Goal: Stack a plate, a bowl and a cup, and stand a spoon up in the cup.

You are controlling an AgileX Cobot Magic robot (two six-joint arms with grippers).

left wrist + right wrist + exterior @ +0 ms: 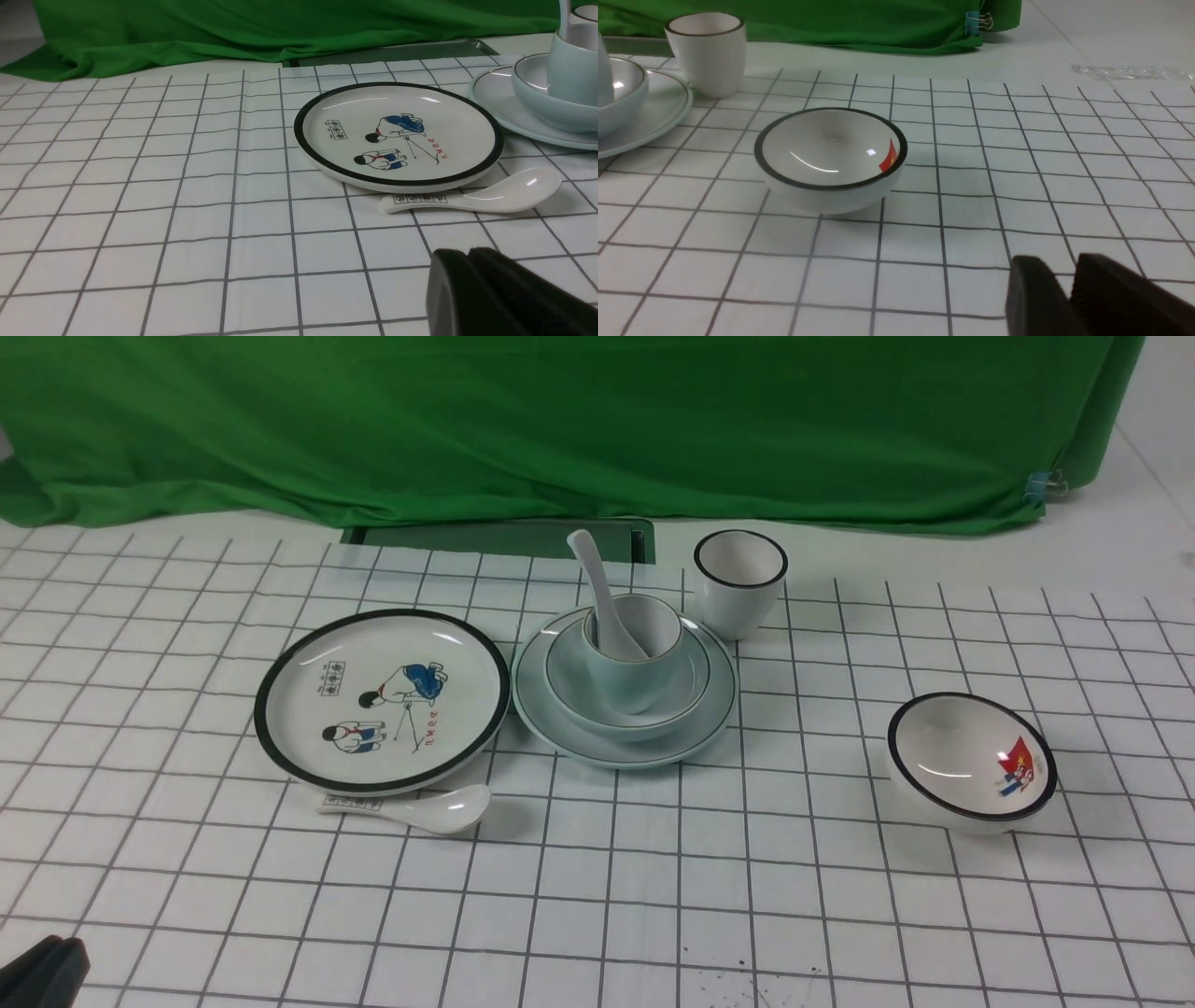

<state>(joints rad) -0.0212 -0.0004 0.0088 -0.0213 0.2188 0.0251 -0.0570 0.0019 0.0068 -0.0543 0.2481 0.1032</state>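
Observation:
The pale blue-green plate sits mid-table. The matching bowl rests on it, and the pale blue cup stands in the bowl. The white spoon stands in the cup with its handle pointing up and back. The stack also shows at the edge of the left wrist view: plate, bowl, cup. My left gripper is shut and empty, low near the table's front left. My right gripper is part open and empty, in front of the flag bowl; it is out of the front view.
A white black-rimmed cartoon plate lies left of the stack, with a printed-handle spoon in front of it. A white black-rimmed cup stands behind the stack on the right. A flag bowl sits at right. Green cloth hangs behind.

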